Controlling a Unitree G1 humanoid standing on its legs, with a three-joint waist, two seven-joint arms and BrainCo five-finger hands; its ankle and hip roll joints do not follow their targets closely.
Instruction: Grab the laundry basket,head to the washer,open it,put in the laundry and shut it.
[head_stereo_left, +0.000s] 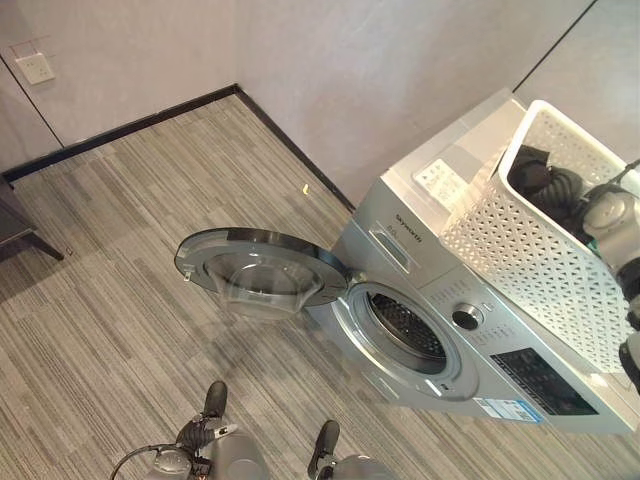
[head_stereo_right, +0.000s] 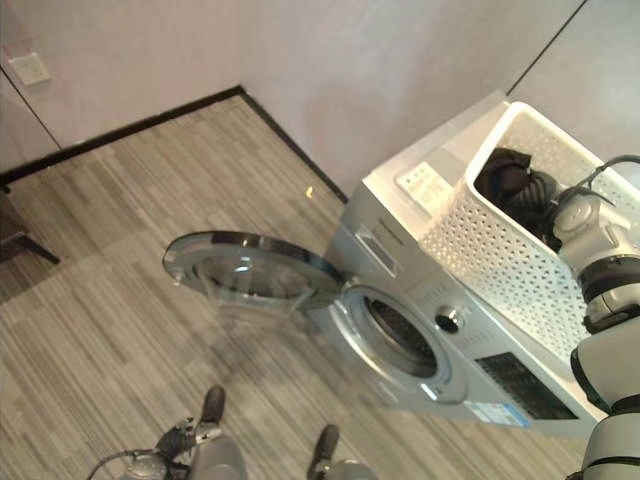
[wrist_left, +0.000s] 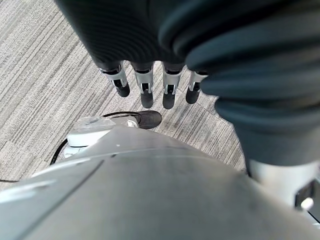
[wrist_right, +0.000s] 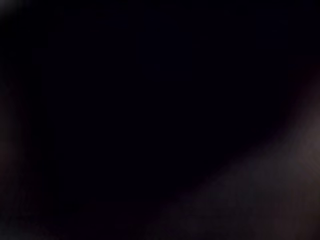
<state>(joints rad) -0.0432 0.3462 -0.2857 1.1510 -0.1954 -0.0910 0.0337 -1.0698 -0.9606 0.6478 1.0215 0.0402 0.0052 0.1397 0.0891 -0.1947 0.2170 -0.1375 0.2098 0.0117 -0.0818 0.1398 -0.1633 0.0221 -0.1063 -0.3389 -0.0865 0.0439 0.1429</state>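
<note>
One white laundry basket (head_stereo_left: 540, 240) sits on top of the washer (head_stereo_left: 450, 300), dark laundry (head_stereo_right: 515, 180) inside it. Washer door (head_stereo_left: 255, 268) hangs wide open. Right hand reaches into the basket – fingers buried, grip unclear. Left hand (wrist_left: 150, 85) hangs relaxed, fingers straight – holding nothing.

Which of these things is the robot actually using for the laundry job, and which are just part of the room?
Part of the job:
washer, its round door swung open
white laundry basket on top of the washer
dark laundry in the basket
right hand, reaching down into the basket
left hand, idle over the floor

Just there:
wall socket
dark furniture leg
</note>
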